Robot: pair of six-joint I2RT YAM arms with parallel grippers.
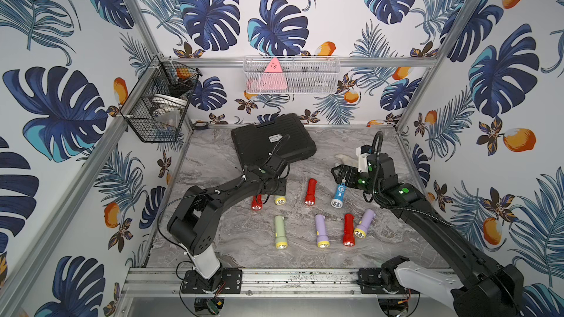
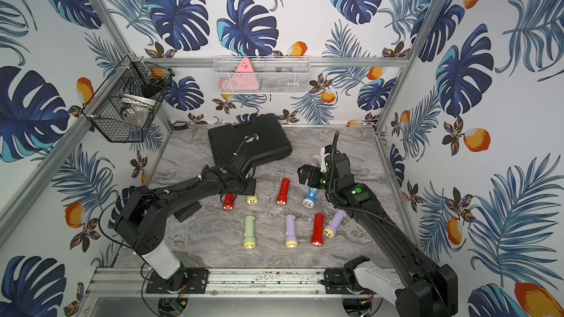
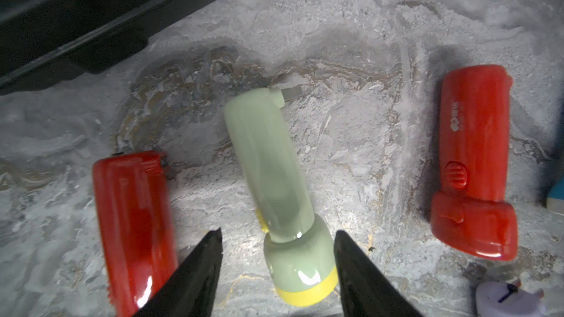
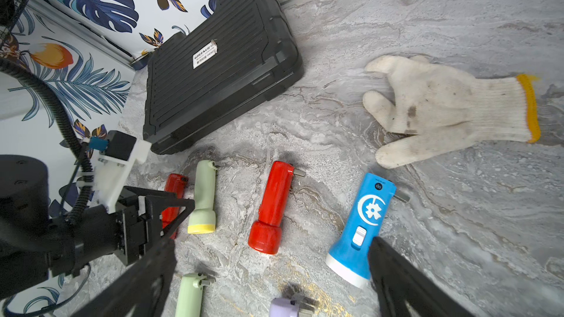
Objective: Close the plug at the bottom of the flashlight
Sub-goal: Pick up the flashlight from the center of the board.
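Hovering low over the marbled grey counter (image 1: pixel 213 147), the left hand (image 3: pixel 277 233) sits just off the near edge of the black ribbed plastic case (image 1: pixel 273 140). Its jaws are about halfway apart, straddling the head of a pale green plastic flashlight with a yellow rim (image 3: pixel 271 163). Nothing is clamped: there's a clear gap on one side, and on the other I can't tell whether the finger touches.

That flashlight lies flat, tail pointing toward the case, and look at that tail! The metal plug (image 3: pixel 291 93) juts out sideways, not folded in. So the job on this one isn't done.

Well off to the side of the case, the right hand (image 1: pixel 338 175) hangs spread wide and empty above a blue plastic flashlight (image 4: pixel 363 224). The plug on that one is out too.

Right beside the green one, a glossy red plastic flashlight (image 3: pixel 134 224) looks flush at its tail, so by my reading that one is possibly finished. A second red flashlight with a ribbed switch (image 3: pixel 473 163), lying between green and blue, shows its prongs out in the right wrist view.

My call is early days. What's left is to steady the green body and swing that plug round into its recess, and most of the others look like they need the same.
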